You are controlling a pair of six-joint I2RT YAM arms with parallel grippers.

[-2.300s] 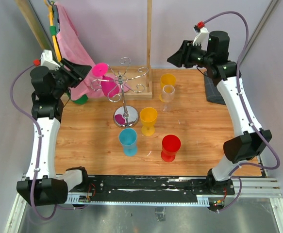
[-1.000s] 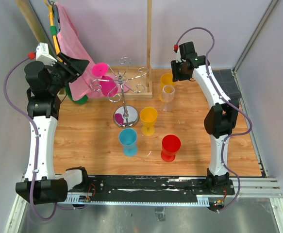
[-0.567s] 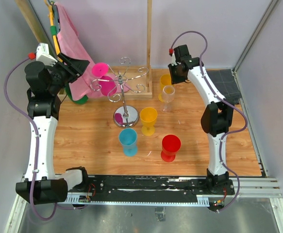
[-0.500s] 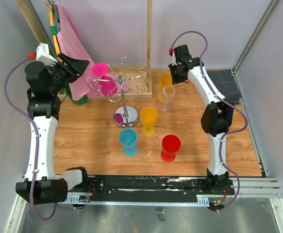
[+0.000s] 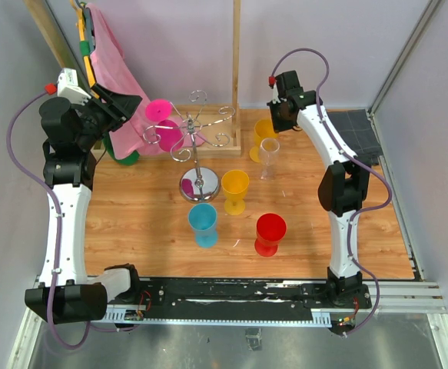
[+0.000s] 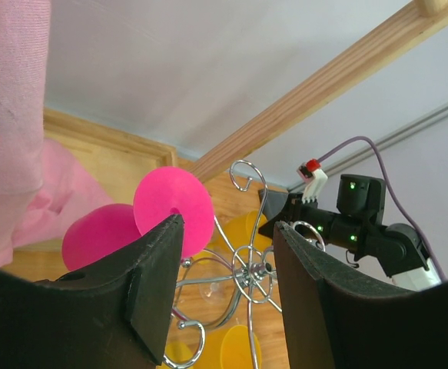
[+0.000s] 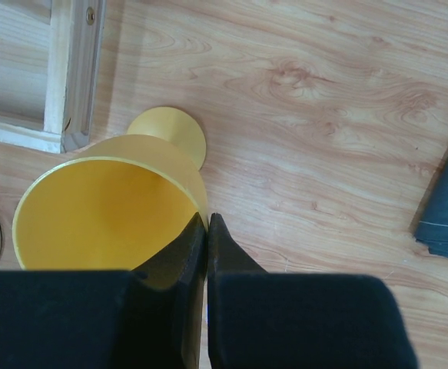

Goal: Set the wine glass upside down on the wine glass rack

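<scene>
The silver wire rack [image 5: 199, 146] stands mid-table on a round shiny base, and a pink wine glass [image 5: 160, 112] hangs upside down on one of its arms. My right gripper [image 5: 278, 123] reaches down at the back. In the right wrist view it [image 7: 207, 219] is shut on the rim of a yellow wine glass [image 7: 101, 207], one finger inside the bowl and one outside. The glass stands upright on the table [image 5: 263, 129]. My left gripper [image 5: 135, 104] is open and empty. It hovers left of the rack, and frames the rack [image 6: 258, 269] and the pink glass [image 6: 174, 211] in its own view [image 6: 227, 223].
A clear glass [image 5: 268, 154], another yellow glass [image 5: 235, 188], a blue glass [image 5: 203, 223] and a red glass [image 5: 270, 233] stand upright on the table. A wooden frame with an upright post [image 5: 235, 77] is behind the rack. Pink cloth [image 5: 112, 61] hangs back left and dark cloth [image 7: 446, 207] lies right.
My right arm has swung in from the back right and come down onto the back yellow glass, closing on its rim. My left gripper has stayed near the pink glass.
</scene>
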